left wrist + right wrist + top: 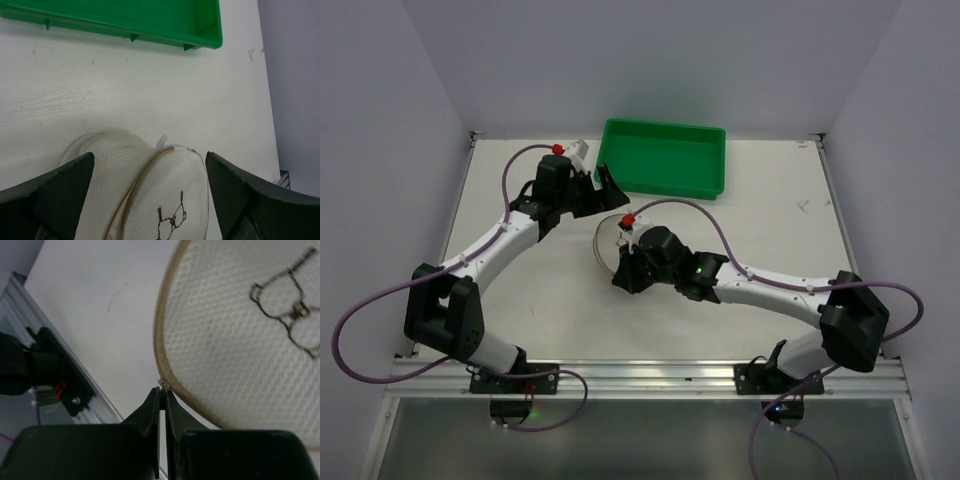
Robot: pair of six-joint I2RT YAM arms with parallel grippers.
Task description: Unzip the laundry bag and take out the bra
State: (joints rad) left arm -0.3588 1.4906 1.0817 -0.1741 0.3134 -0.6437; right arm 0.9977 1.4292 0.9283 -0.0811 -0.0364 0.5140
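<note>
So, early days on this one I reckon. The laundry bag (pixel 240 340) stands tilted up on the table (pixel 150 90), roughly in the middle, a bit nearer than the green tray (pixel 150 22) and apart from it. The right gripper (pixel 161 392) is pinched fully shut at the bag's near rim, tips right up against a small metal bit (pixel 161 383) on the zipper line. That's probably the pull, but I can't tell if it's really clamped or just touched. The left gripper (pixel 150 156) is spread wide over the far side of the bag, one finger on each side, holding nothing.

Progress-wise, bare zipper teeth (pixel 159 315) show along the rim on one side of that metal bit, and the left wrist view shows what looks like two offset rims. My guess is it's partly unzipped, not all the way round. No bra visible anywhere outside the bag, so finishing the zip and the whole removal are not yet done
</note>
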